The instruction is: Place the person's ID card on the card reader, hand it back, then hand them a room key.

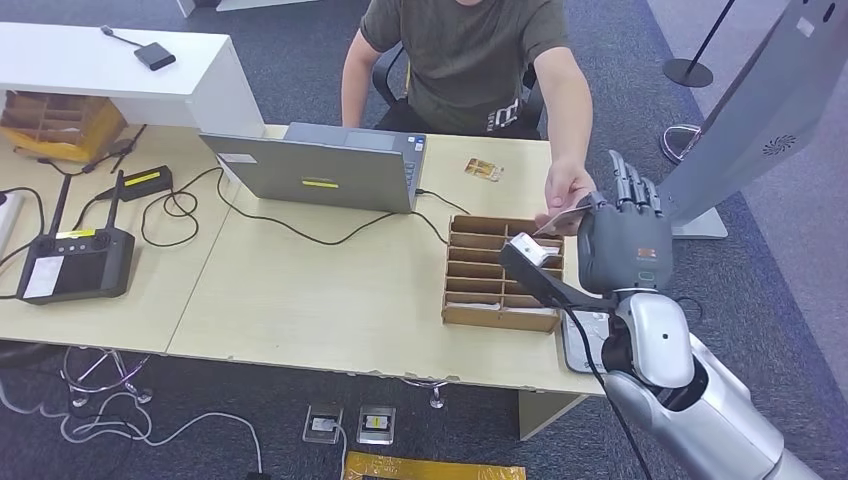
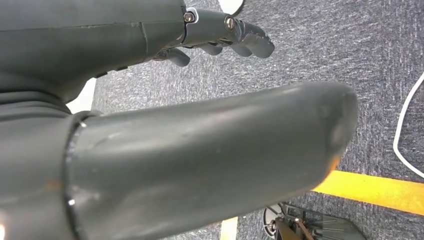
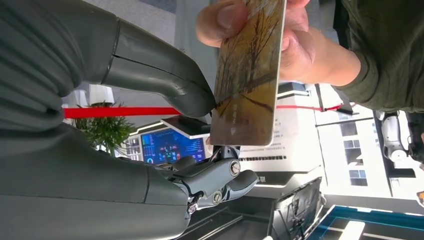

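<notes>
A person's hand [image 1: 568,185] holds a card [image 1: 562,214] against my raised right hand [image 1: 625,245], above the far right end of the table. The right wrist view shows the card [image 3: 247,75] printed with trees. My thumb [image 3: 165,75] touches one face at its tip and my other fingers [image 3: 220,177] lie just past its lower edge. The person's fingers [image 3: 300,45] pinch its other end. A flat grey reader [image 1: 585,345] lies on the table under my right forearm. My left hand [image 2: 150,125] hangs over carpet, fingers apart and holding nothing.
A cardboard box with several slots [image 1: 490,270] stands beside my right hand. A laptop [image 1: 320,170] with cables, a small orange card [image 1: 483,168] and a black device with antennas [image 1: 75,262] sit on the table [image 1: 300,300]. A grey kiosk [image 1: 760,110] stands at the right.
</notes>
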`<action>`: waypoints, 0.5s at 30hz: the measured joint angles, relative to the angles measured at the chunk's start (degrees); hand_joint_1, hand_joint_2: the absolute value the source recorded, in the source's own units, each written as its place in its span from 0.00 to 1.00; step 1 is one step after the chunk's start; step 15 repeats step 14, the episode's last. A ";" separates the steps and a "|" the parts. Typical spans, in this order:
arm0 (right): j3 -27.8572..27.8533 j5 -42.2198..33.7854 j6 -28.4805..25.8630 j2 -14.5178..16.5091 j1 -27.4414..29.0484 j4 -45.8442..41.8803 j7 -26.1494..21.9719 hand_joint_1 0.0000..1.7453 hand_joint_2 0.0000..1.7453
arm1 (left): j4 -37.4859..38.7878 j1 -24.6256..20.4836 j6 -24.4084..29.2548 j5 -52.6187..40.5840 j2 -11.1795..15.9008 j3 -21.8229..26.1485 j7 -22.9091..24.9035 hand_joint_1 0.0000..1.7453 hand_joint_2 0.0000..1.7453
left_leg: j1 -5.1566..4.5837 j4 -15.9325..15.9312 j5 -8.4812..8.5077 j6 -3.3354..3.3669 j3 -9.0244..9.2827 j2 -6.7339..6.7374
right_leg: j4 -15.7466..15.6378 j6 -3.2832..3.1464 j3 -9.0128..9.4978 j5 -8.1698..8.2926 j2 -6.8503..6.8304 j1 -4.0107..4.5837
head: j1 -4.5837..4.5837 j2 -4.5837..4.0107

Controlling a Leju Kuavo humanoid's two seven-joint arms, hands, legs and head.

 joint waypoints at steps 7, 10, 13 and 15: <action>0.59 1.85 0.02 1.28 0.19 1.72 0.47 1.00 1.00 | 0.00 0.00 -0.28 0.27 0.00 0.05 0.01 0.00 0.00 | 0.00 0.00 0.00 0.00 0.00 0.00 | 0.00 0.00 -0.01 0.00 0.00 0.00 | 0.00 0.00; 0.65 1.88 0.02 1.54 0.21 2.16 0.51 1.00 1.00 | 0.00 0.00 -0.30 0.28 0.00 0.05 0.01 0.00 0.00 | 0.00 0.00 0.00 0.00 0.00 0.00 | 0.00 0.00 -0.01 0.00 0.01 0.00 | 0.00 0.00; 0.70 1.88 0.02 1.75 0.22 2.57 0.51 1.00 1.00 | 0.00 0.01 -0.30 0.28 0.00 0.06 0.01 0.00 0.00 | 0.00 0.00 0.00 0.00 0.00 0.00 | 0.00 0.00 -0.01 0.00 0.01 0.00 | 0.00 0.00; 0.71 1.88 0.02 1.78 0.22 2.63 0.51 1.00 1.00 | 0.00 0.01 -0.30 0.28 0.00 0.06 0.01 0.00 0.00 | 0.00 0.00 0.00 0.00 0.00 0.00 | 0.00 0.00 -0.01 0.00 0.01 0.00 | 0.00 0.00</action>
